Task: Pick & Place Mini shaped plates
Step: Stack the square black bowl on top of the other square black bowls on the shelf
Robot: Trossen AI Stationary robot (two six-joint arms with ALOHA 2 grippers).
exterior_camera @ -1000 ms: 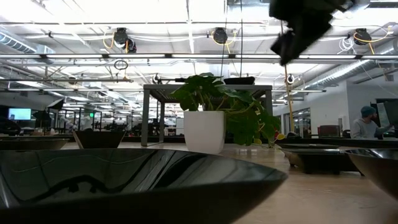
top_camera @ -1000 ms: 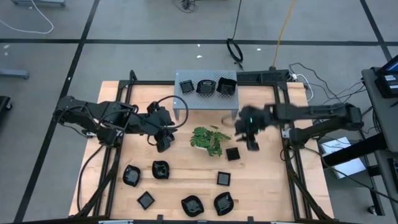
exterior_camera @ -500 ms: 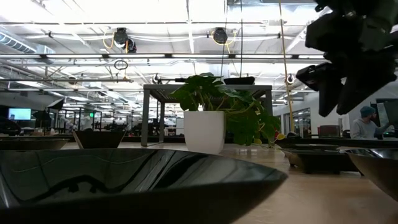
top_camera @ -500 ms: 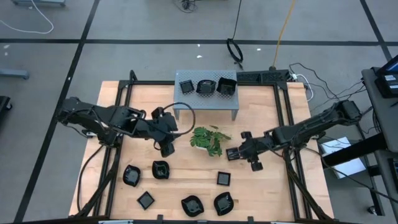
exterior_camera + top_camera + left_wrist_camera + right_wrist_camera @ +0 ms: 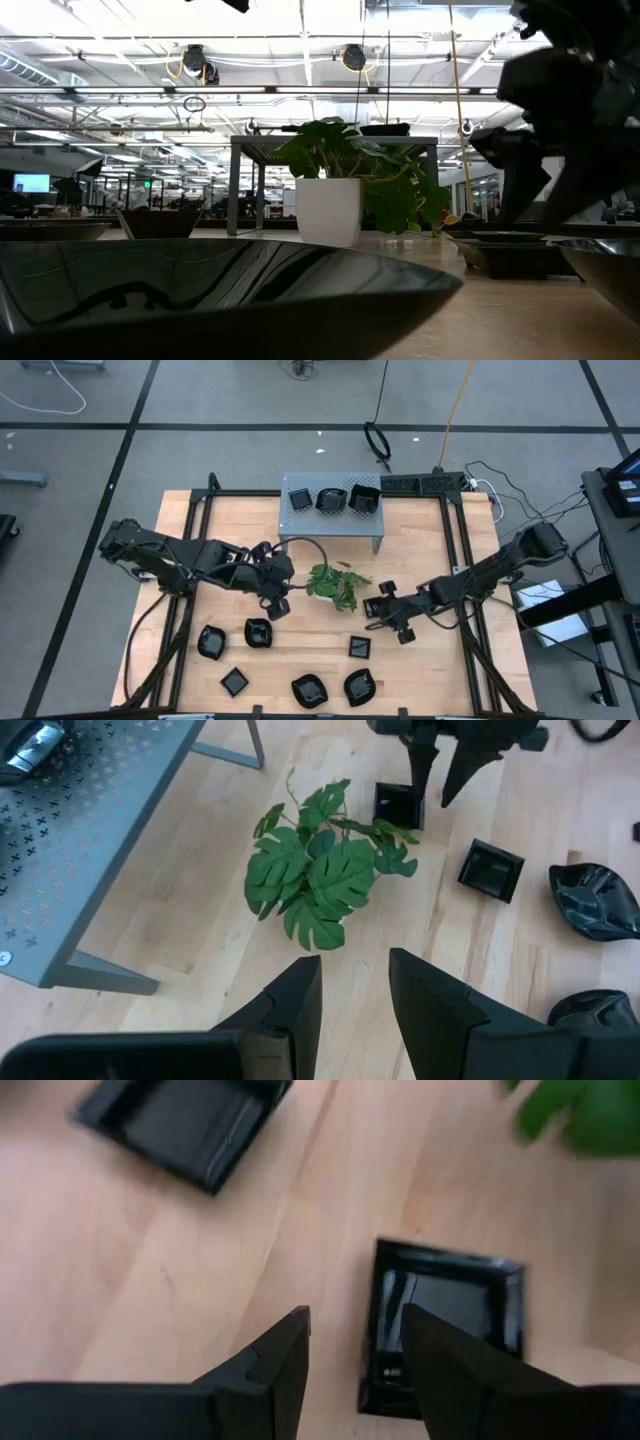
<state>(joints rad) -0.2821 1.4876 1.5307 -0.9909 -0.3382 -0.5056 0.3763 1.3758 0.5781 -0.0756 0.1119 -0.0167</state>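
Small glossy black plates lie on the near part of the wooden table: wavy ones (image 5: 258,632) (image 5: 308,690) and square ones (image 5: 359,648) (image 5: 234,681). Three more sit on top of the grey perforated stand (image 5: 329,500). My right gripper (image 5: 355,1330) is open and low over a square plate (image 5: 445,1330) lying flat beside the green sprig (image 5: 335,585). Its fingers stand astride one side rim (image 5: 378,1320) of that plate. My left gripper (image 5: 352,970) is open and holds nothing, hovering on the sprig's left side (image 5: 278,600). My right gripper comes down from above at the square plate (image 5: 398,805), with one finger (image 5: 290,1340) outside its side rim and one finger (image 5: 430,1340) over its hollow. The plate lies flat on the table. I cannot tell whether either finger touches it.
The sprig (image 5: 320,870) lies between the two grippers. The stand's legs (image 5: 381,545) rise just beyond it. A second square plate (image 5: 185,1120) lies close to my right gripper. Black frame rails (image 5: 470,650) run along the table's left and right sides. Bare wood (image 5: 430,680) shows at the near right.
My right gripper has swung from beside the stand toward the near edge and dropped low over the square plate by the sprig. My left gripper has drifted a little toward the table's right and near edge, closer to the sprig. No plate has moved.
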